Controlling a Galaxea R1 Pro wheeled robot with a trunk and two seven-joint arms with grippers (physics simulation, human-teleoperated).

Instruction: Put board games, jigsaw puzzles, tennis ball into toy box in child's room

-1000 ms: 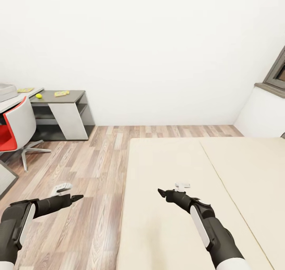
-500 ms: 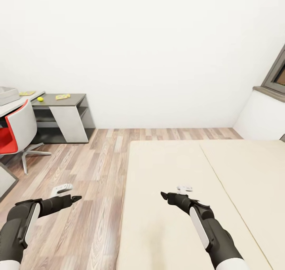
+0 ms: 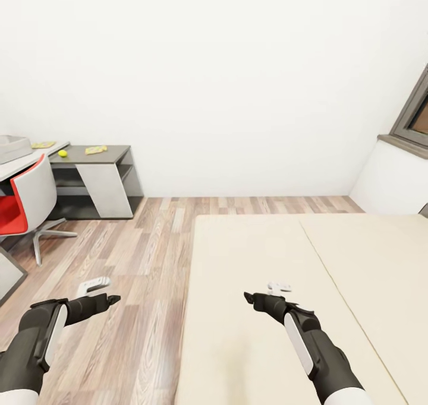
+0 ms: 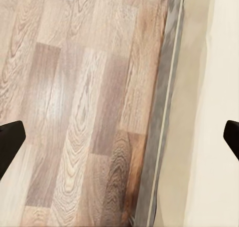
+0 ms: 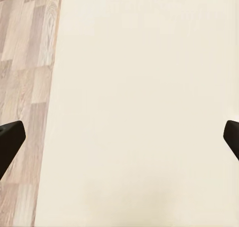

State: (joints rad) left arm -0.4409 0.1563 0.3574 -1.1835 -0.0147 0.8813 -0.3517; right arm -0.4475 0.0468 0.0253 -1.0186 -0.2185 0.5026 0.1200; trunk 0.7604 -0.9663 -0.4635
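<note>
Even, bright, diffuse light is seen throughout; no single source can be told. The white wall (image 3: pixel 226 66) is rendered nearly blown out. Only faint soft shadows are cast, darkest under the worktop (image 3: pixel 89 173). A mild sheen is seen on the wooden floor (image 4: pixel 74 112). Wrist views are softer, slightly blurred. No edge distortion is noticed.

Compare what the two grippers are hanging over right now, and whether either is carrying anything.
The left gripper hangs over the wood floor, beside the bed's edge; the right gripper hangs over the cream bed. In the head view the left sits nearer the desk. Both are open and carry nothing.
</note>
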